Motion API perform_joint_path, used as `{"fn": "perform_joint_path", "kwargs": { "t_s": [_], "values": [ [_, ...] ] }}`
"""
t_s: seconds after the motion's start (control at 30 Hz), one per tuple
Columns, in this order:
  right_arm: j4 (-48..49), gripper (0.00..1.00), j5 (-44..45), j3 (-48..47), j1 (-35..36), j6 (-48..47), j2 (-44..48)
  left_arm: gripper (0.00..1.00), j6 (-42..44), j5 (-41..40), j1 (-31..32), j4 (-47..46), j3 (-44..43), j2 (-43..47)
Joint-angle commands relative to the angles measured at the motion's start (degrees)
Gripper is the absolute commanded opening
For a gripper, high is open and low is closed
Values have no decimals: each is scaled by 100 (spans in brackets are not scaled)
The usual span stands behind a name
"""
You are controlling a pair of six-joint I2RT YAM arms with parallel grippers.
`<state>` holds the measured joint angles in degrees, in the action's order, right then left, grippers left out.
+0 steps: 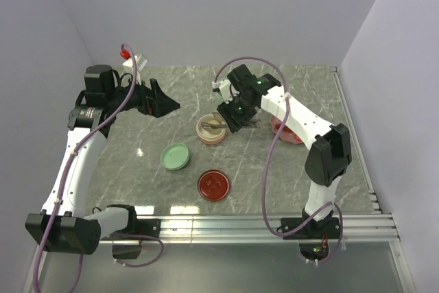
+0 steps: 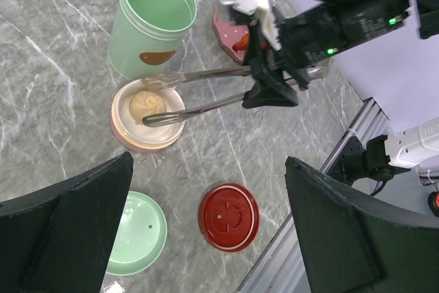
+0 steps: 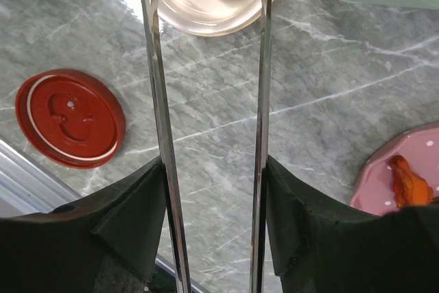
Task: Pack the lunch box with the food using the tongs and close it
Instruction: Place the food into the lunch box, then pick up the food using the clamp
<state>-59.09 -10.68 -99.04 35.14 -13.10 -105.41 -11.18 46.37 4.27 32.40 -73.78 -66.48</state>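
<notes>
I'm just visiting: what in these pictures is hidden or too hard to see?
Pink plate: top view, the right arm covers most of it, so the food left there cannot be counted.
Tongs: right wrist view, their tips are cut off by the top edge.
Bowl: right wrist view, the top edge cuts off its far side, so its contents show only partly.

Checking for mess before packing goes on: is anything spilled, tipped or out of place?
Nothing stands out. The green tub and the beige bowl stand upright, the red lid and green lid lie flat on the table, and nothing has spilled on it.
</notes>
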Motion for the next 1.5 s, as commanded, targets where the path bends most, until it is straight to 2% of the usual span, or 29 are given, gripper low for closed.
{"fn": "perform_joint_path", "kwargs": {
  "t_s": [0.0, 0.17, 0.2, 0.3, 0.43, 0.6, 0.77, 1.0, 1.13, 1.27, 1.47],
  "values": [
    [82, 60, -136, -185, 46, -87, 757, 99, 160, 153, -32, -138, -163, 82],
    [152, 56, -31, 427, -15, -271, 1724, 99, 239, 206, -32, -94, -190, 118],
    [178, 53, -40, 578, -59, -376, 1873, 99, 256, 241, -32, -94, -190, 126],
    [153, 49, -153, 1123, -401, -482, 2392, 99, 301, 285, -32, -67, -181, 170],
    [-207, 46, -390, 1501, -1339, -702, 2980, 99, 327, 337, -32, -41, -137, 232],
    [-533, 44, -251, 1941, -2255, -1536, 3456, 99, 371, 452, -23, -85, -84, 302],
    [-481, 46, -23, 2425, -3282, -2502, 3413, 100, 371, 540, -32, -103, -67, 258],
    [-269, 48, 162, 2381, -3978, -3391, 2782, 99, 353, 619, -32, -261, 74, 267],
    [-542, 50, -22, 1916, -4093, -3620, 2306, 99, 415, 628, -32, -199, 39, 223],
    [-490, 54, 30, 1845, -4085, -3761, 1998, 99, 485, 540, -32, -173, 21, 223],
    [-428, 56, 74, 1669, -4085, -3796, 1559, 99, 520, 549, -32, -138, 39, 162]
  ]
}}
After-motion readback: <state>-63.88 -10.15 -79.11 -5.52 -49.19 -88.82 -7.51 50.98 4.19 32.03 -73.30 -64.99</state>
